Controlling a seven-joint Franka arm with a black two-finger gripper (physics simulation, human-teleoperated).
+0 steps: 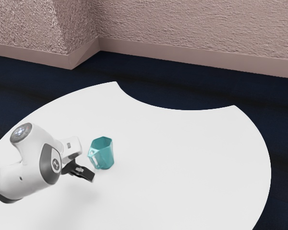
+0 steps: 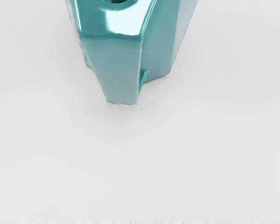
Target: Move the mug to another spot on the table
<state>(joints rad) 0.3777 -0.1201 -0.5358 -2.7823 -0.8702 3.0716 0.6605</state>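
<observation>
One upright teal mug (image 1: 102, 153): probably light, rigid, slippery; best pinched across its rim. Gripper (image 1: 82, 171) sits at its seven o'clock; whether spread, cannot tell.

table (image 1: 197, 163): broad bare white surface runs from the mug (image 1: 102, 153) toward the exterior view's right and down to the near edge, so passage there is open. the mug stands upright, an obstacle just beside the gripper (image 1: 82, 172), handle side toward it. wrist view: bare table (image 2: 140, 168) lies between hand and mug (image 2: 123, 56). a curved notch (image 1: 177, 103) cuts the far edge. the wall (image 1: 192, 28) stands well behind.
</observation>
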